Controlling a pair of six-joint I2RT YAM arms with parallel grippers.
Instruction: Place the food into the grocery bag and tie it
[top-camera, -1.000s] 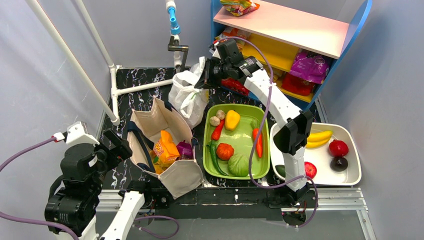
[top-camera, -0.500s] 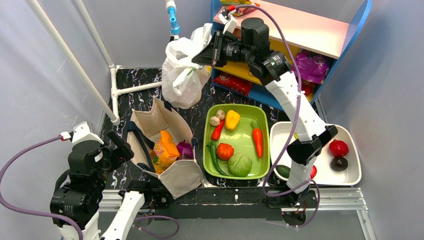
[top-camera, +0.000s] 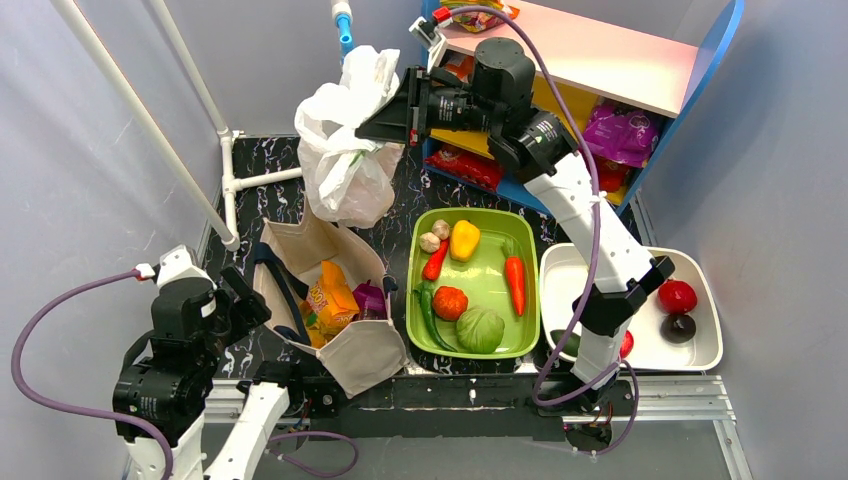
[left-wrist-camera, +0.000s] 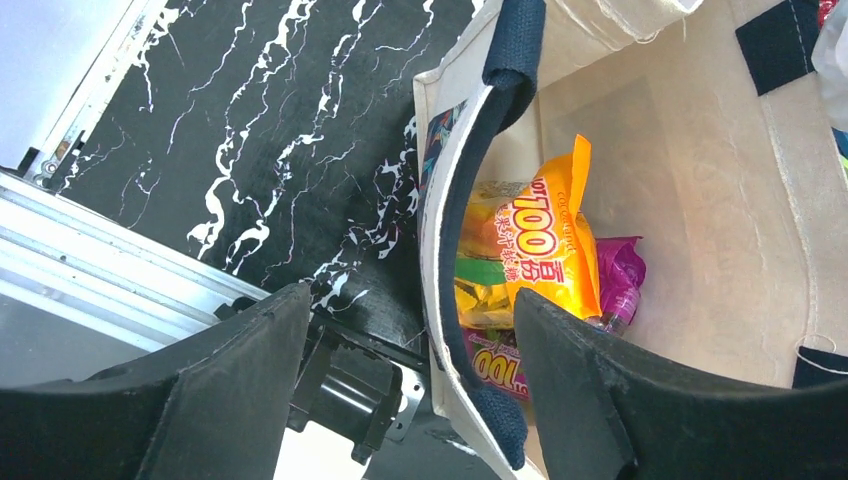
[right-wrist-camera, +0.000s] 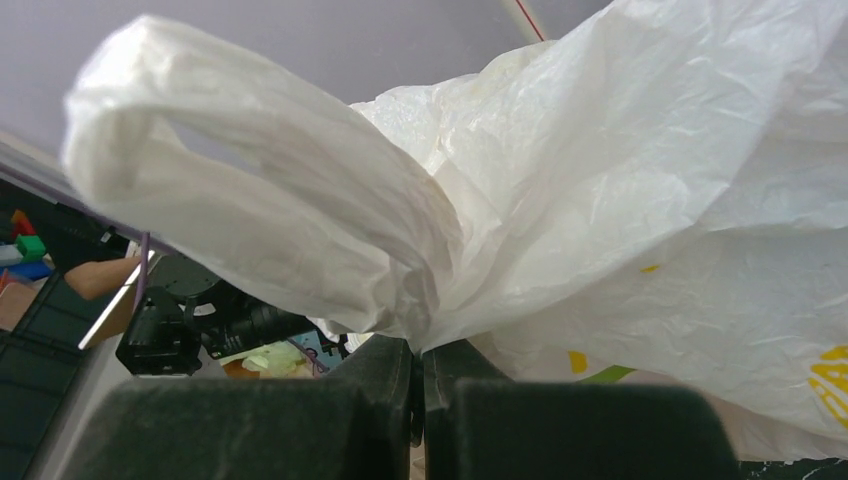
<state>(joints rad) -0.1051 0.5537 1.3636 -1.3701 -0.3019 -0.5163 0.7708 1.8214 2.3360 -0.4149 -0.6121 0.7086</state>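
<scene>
The grocery bag (top-camera: 345, 150) is a thin white plastic bag, hanging in the air above the back of the table. My right gripper (top-camera: 385, 118) is shut on the plastic near one loop handle. In the right wrist view its jaws (right-wrist-camera: 420, 345) pinch the crumpled plastic of the grocery bag (right-wrist-camera: 600, 200). An orange-yellow snack packet (top-camera: 333, 297) and a purple one (top-camera: 369, 298) lie inside a beige canvas tote (top-camera: 330, 240). My left gripper (top-camera: 240, 300) is open at the tote's left side. In its wrist view the left gripper (left-wrist-camera: 410, 300) straddles the tote's rim and navy handle (left-wrist-camera: 500, 60) without touching; the orange packet (left-wrist-camera: 545, 245) lies beyond.
A green tray (top-camera: 500, 225) of vegetables sits right of the tote. A white tray (top-camera: 700, 360) with red and dark fruit is at the far right. A blue shelf (top-camera: 600, 50) with packets stands behind. White pipes (top-camera: 230, 180) rise at the back left.
My right arm has lifted the white bag up and to the left, off the table. My left gripper's jaws have narrowed a little, and the left arm has shifted slightly towards the tote.
</scene>
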